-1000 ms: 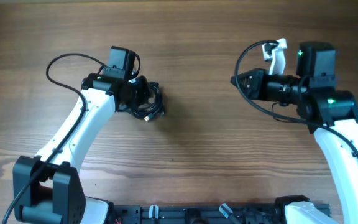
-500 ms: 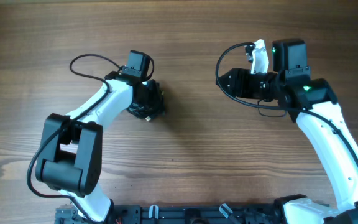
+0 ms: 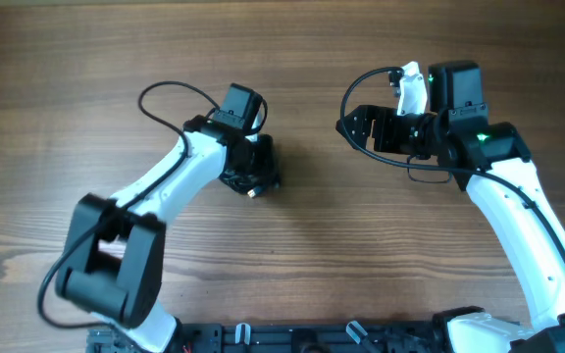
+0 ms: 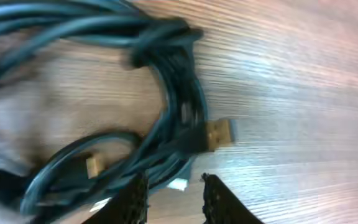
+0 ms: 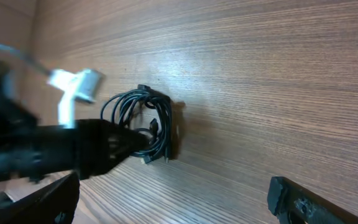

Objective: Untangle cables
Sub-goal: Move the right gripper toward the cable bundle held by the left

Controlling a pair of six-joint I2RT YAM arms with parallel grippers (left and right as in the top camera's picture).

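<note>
The left tool (image 4: 173, 190) sits narrowed right against the coiled cables (image 4: 166, 118) on the tabletop (image 4: 303, 93), though I can't tell if it grips a strand. The right tool (image 3: 349, 126) hangs wide open, well clear; next, I'd guess, it must come in for a loose plug end.

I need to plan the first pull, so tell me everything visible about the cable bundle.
The cable bundle is several thin dark cords looped into a small tangled coil, lying flat on the wooden table. One gold-coloured metal plug sticks out at its edge; a second plug sits inside the loops. The left end effector is at its rim, fingers astride some strands. The right end effector is apart.
</note>
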